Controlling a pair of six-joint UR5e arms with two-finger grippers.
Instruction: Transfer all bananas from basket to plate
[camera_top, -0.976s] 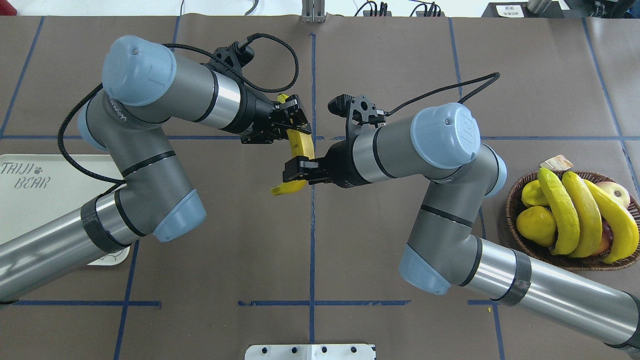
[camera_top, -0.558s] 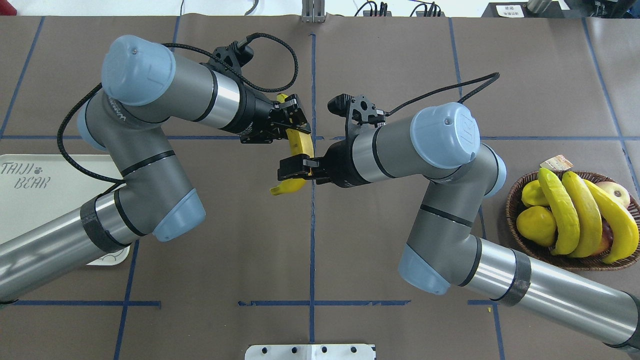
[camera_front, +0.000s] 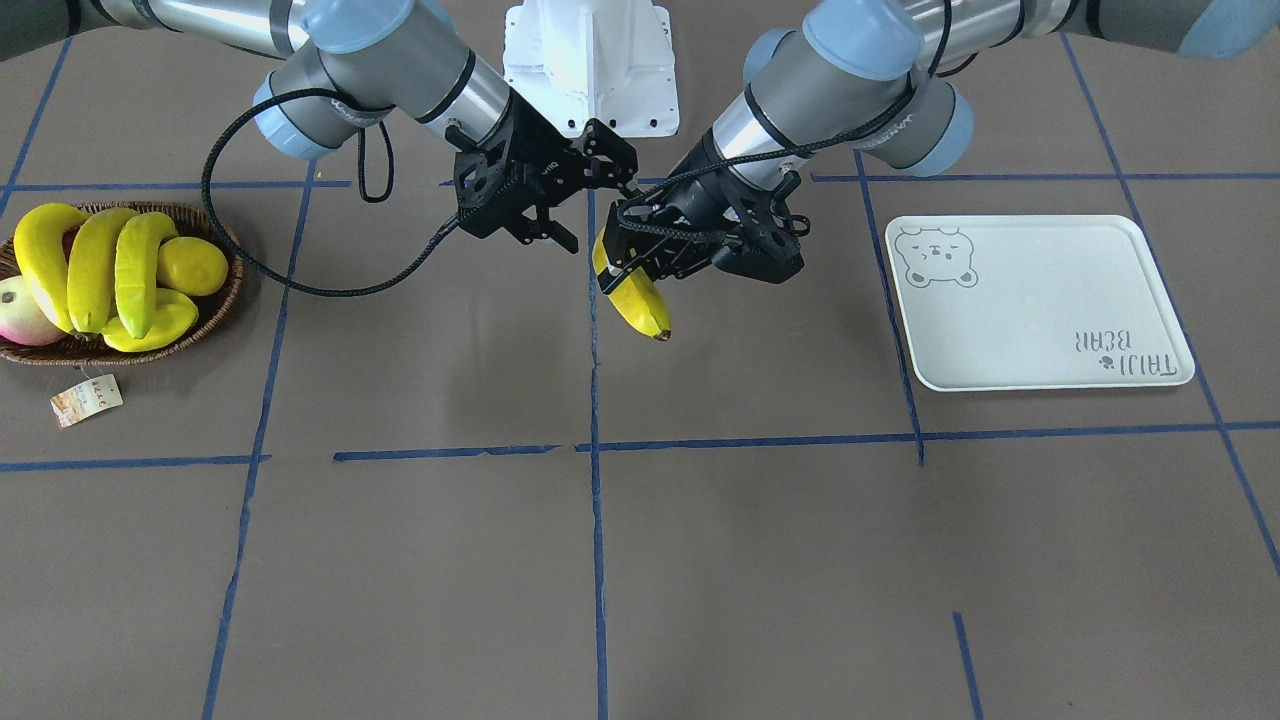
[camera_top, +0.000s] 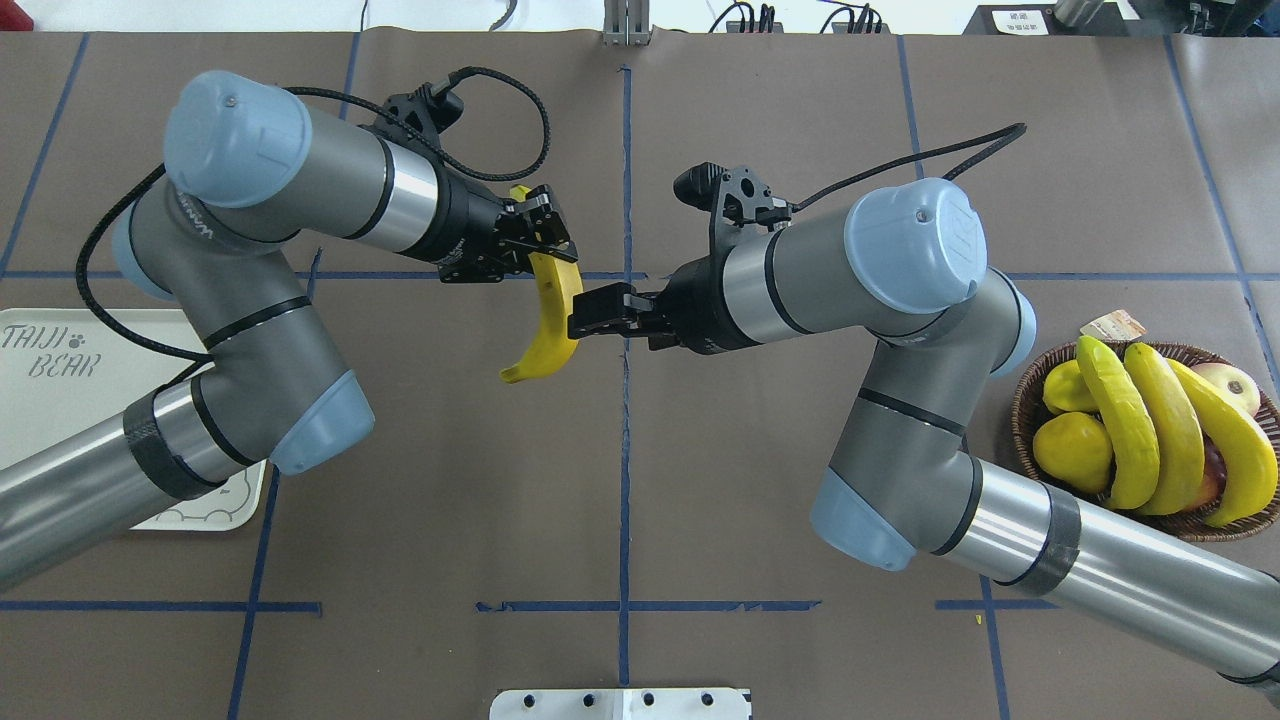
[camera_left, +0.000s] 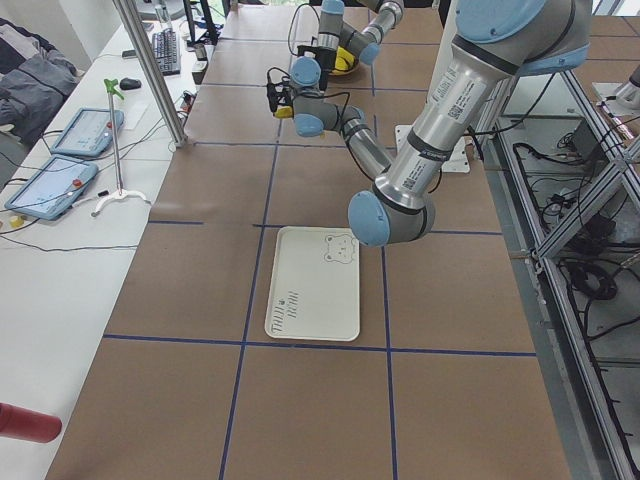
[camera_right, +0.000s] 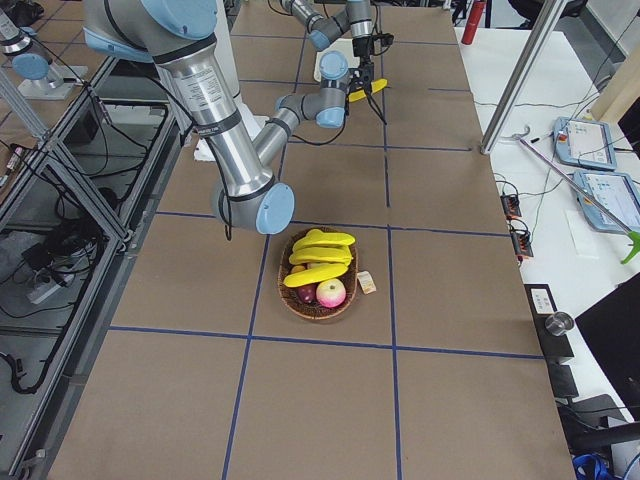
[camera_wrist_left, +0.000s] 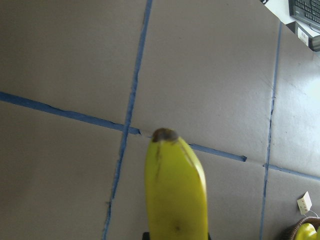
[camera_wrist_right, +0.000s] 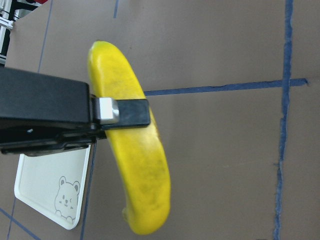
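Observation:
My left gripper (camera_top: 540, 245) is shut on the upper end of a yellow banana (camera_top: 548, 330) and holds it above the table's middle. The banana hangs down with its dark tip free (camera_front: 635, 300). Its tip shows at the lower middle of the left wrist view (camera_wrist_left: 175, 190). In the right wrist view the banana (camera_wrist_right: 140, 165) shows with a left finger (camera_wrist_right: 127, 111) clamped on it. My right gripper (camera_top: 585, 315) is open just right of the banana, off it. Three more bananas (camera_top: 1150, 430) lie in the wicker basket (camera_top: 1022, 410) at the far right. The white plate (camera_top: 60, 400) is at the far left.
The basket (camera_front: 230, 290) also holds a lemon, a starfruit and an apple; its paper tag (camera_front: 87, 398) lies beside it. The plate (camera_front: 1040, 310) has a bear print. My left arm's elbow hangs over the plate's corner. Blue tape lines cross the brown table.
My right gripper has let go of the banana and drawn back to the right. My left arm has carried the banana a little to the left, toward the plate side.

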